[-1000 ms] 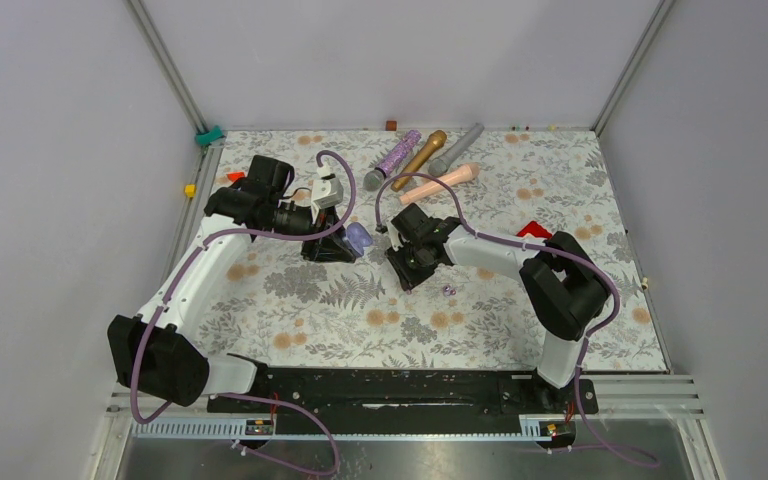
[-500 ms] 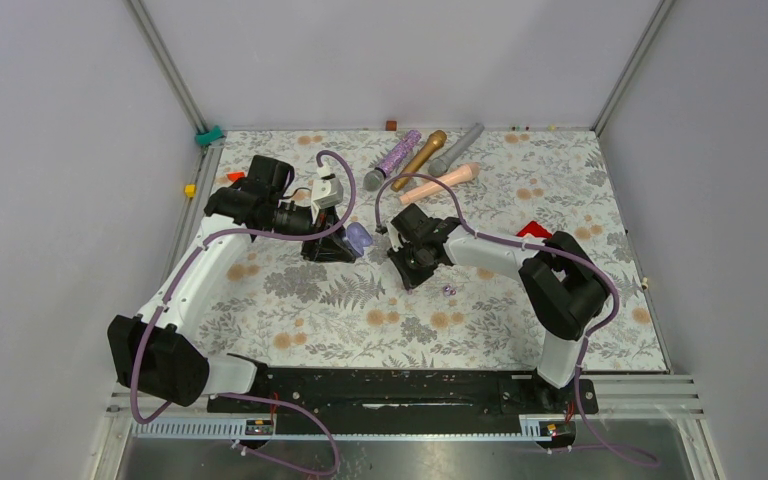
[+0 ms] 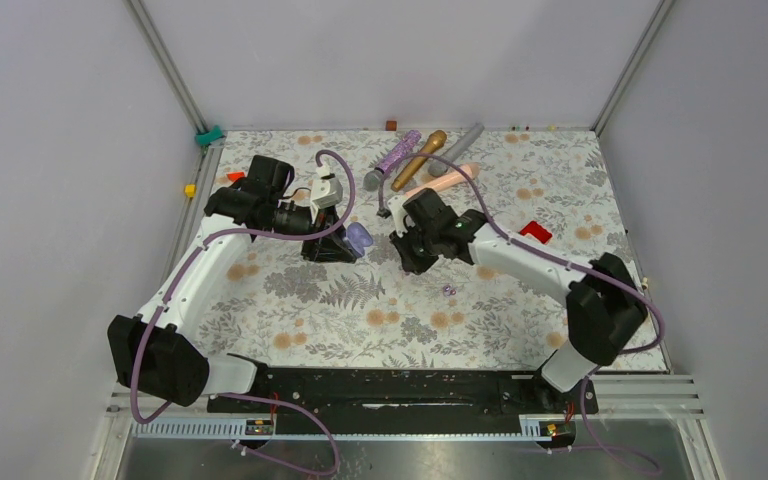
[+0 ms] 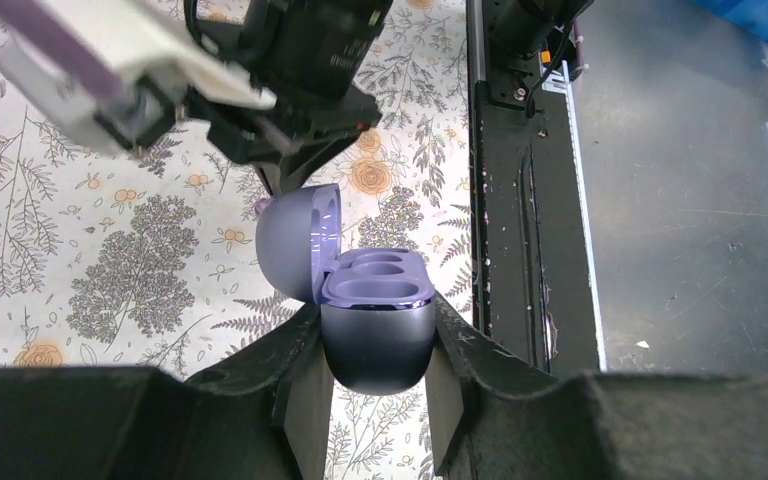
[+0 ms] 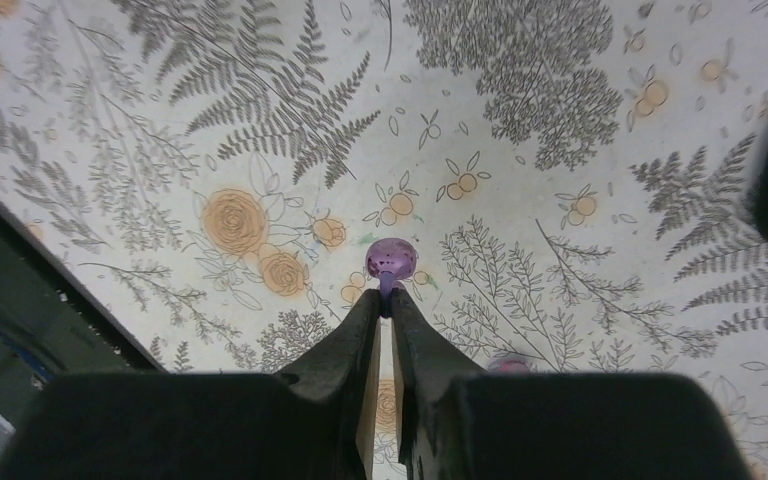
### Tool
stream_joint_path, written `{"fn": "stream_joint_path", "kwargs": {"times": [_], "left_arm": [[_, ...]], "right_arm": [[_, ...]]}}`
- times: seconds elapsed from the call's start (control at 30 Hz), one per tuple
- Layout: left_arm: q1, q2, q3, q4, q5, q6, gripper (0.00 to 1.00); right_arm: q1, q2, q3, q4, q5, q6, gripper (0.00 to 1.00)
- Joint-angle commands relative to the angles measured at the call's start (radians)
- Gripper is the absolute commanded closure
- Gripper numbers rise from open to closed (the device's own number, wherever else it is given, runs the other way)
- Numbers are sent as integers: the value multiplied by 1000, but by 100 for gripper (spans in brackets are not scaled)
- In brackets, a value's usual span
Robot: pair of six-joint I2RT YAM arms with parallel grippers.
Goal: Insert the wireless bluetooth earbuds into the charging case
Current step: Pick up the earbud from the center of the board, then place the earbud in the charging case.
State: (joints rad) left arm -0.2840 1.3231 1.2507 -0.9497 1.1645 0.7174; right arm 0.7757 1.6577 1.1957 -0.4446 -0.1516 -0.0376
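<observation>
A purple earbud point(image 5: 391, 260) sat right at the tip of the right gripper point(image 5: 385, 298). Its round head stuck out just past the fingertips, and its short stem was pinched between them. The two fingers point(image 5: 345, 350) were nearly together, with only a thin slit left between them where the stem was caught. From the wrist view I could not tell how far the bud was off the cloth.

A second purple earbud point(image 3: 448, 291) lay loose on the table point(image 3: 360, 320), near the right gripper on the side toward the arm bases, touching nothing. In the right wrist view it was half hidden behind one finger.

The charging case point(image 4: 375, 335), a lavender oval, was to the left of the right gripper. It stood upright with its lid point(image 4: 300, 240) swung open, and the two sockets in its top face held nothing. The left gripper point(image 4: 375, 312) had it clamped by the lower body, one finger pressed on each side, the jaws apart only as wide as the case. In the left wrist view the right gripper hung just beyond the open lid, tip pointing down toward it and close to it but not touching it. The held bud was therefore near the case and outside it.

The table was covered in a cloth with a fern and flower pattern. At its far edge four microphones point(image 3: 420, 158) lay bunched together: glittery purple, gold, grey and pink. They were well apart from the case and the loose bud. A small red block point(image 3: 535, 230) lay on the cloth beside the right arm.
</observation>
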Motion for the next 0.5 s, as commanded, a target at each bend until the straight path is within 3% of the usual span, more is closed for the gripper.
{"fn": "stream_joint_path", "kwargs": {"times": [0.0,0.2,0.47], "left_arm": [[5,-4,28,5,69,19,100],[5,14,32,5,100,16,100],[1,24,9,6,166,38,100]], "right_arm": [[-36,-112,39,3,-53,-34,87],[-131,-253,93,-24,-120,-53,88],[-138,-430,200,-42,-205,-124,88]]}}
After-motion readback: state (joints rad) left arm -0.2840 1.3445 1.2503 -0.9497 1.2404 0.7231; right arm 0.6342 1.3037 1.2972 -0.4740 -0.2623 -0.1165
